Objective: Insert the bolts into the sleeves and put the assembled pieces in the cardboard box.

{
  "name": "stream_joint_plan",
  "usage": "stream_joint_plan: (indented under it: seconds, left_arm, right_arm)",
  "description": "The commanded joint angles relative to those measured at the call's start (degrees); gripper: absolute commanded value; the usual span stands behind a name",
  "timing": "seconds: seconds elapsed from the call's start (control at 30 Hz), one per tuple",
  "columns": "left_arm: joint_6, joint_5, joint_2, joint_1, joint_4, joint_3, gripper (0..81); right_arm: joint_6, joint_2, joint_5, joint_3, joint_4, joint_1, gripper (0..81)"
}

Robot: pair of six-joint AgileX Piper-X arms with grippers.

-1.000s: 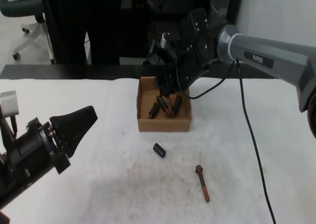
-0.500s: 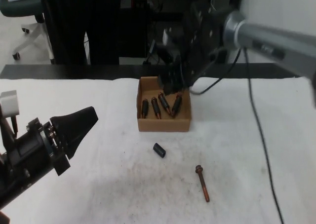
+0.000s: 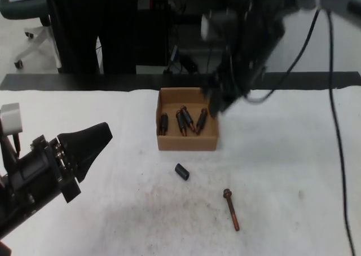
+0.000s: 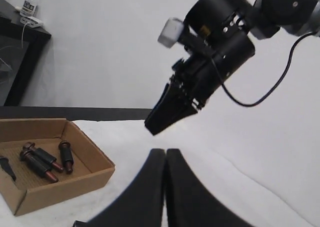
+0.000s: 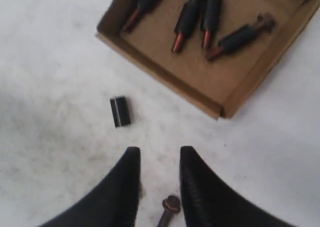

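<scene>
High view: sleeve (image 3: 181,171) lies just before the box (image 3: 186,144); bolt (image 3: 230,209) closer to the camera, long axis near-to-far. Left wrist view: left jaws together. Right wrist view: right jaws apart, bolt head seen between them, below; this arm seems nearer.

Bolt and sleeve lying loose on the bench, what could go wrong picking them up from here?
The bolt lies flat, so the open right end effector may push it into a roll instead of gripping it. The sleeve is small and sits near the cardboard box; a sloppy descent could knock it away or nudge the box.
</scene>
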Motion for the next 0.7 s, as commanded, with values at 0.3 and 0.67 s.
stream_joint_plan:
  seconds: [0.3, 0.67]
  left_arm:
    - [0.0, 0.4, -0.8, 0.1, -1.1, -0.1, 0.3]
    - [0.1, 1.9, -0.8, 0.1, -1.1, -0.1, 0.3]
  right_arm:
    - [10.1, 0.2, 11.6, 17.9, -11.2, 4.7, 28.2]
    - [12.1, -1.5, 13.7, 22.5, -7.8, 8.3, 28.2]
